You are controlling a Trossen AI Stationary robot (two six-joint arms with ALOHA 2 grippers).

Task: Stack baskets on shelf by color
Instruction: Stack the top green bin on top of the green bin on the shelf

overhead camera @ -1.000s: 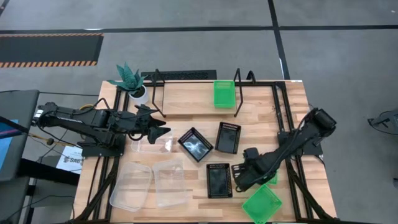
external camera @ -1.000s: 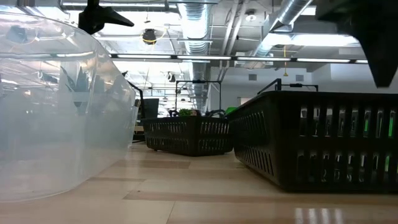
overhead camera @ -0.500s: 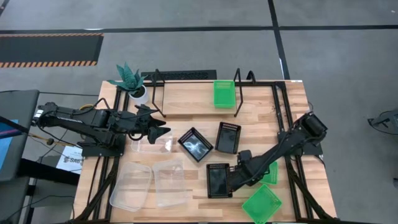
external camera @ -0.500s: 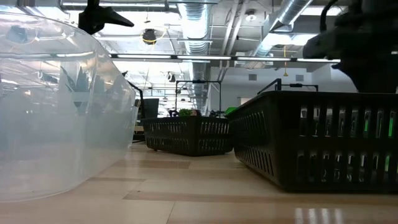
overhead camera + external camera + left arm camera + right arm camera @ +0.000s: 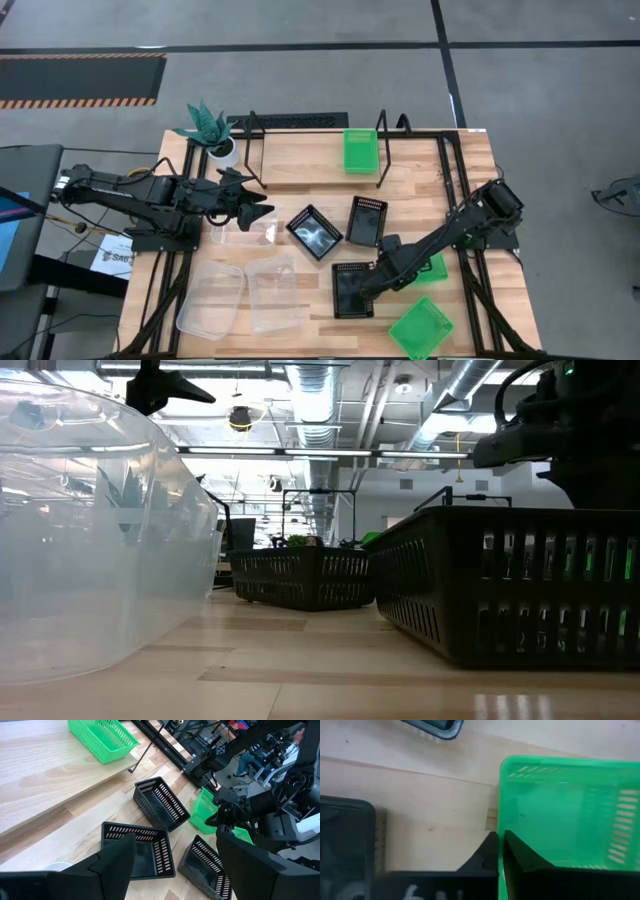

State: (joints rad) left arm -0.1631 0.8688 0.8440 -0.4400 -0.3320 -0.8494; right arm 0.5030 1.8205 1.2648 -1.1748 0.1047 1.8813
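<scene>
1. The right tool (image 5: 362, 287) was low over the bench (image 5: 320, 325), at the left edge of a green basket. Its fingers were shut tight. I could not tell if they pinched a basket wall or nothing at all.
2. This basket (image 5: 432, 273) lay partly under the arm. Another green basket (image 5: 421, 327) lay near the front edge.
3. One green basket (image 5: 360, 150) already sat on the shelf (image 5: 300, 165). The three black baskets (image 5: 366, 220) and the clear baskets (image 5: 210, 300) were down on the bench.
4. I think the step was picking up a basket. To do it well, the fingers should pinch only one thin wall and lift straight up slowly, so the basket does not tip or drag its neighbour.
5. It should go onto the green one on the shelf, to add to that pile.
6. The left tool (image 5: 262, 211) waited partly open, holding nothing, in front of the shelf's left end.
7. A second before, the right tool was partly open and farther right. It slid toward the green basket's edge and snapped shut.
8. The left arm and all the baskets stayed where they were.
</scene>
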